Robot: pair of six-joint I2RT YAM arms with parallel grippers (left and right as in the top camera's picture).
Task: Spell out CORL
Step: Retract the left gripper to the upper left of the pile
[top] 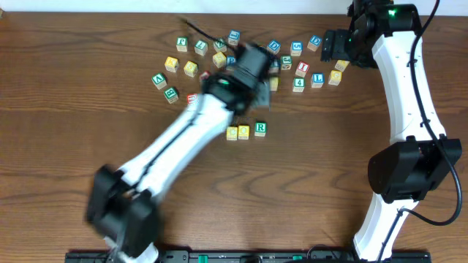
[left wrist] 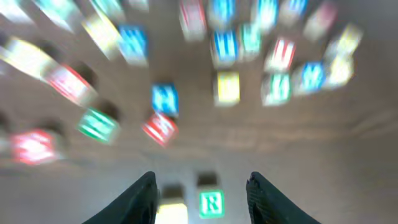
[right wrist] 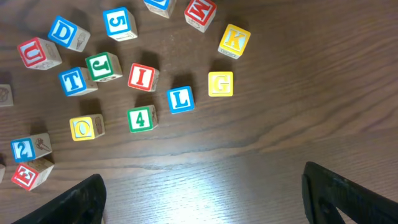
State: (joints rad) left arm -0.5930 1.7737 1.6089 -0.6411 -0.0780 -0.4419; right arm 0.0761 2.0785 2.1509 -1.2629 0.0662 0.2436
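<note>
White-faced wooden green-R cube (left wrist: 211,203) on table below parted left gripper (left wrist: 200,179) jaws, beside yellow-faced wooden cube (left wrist: 171,211), apparently set as third letter; right gripper (right wrist: 202,174) wide, empty, white-faced wooden blue-L cube (right wrist: 180,99) ahead.

Grn R blk (left wrist: 211,203); blu L blk (right wrist: 180,99); grn 4 blk (right wrist: 141,119); blu 2 blk (right wrist: 25,149).
</note>
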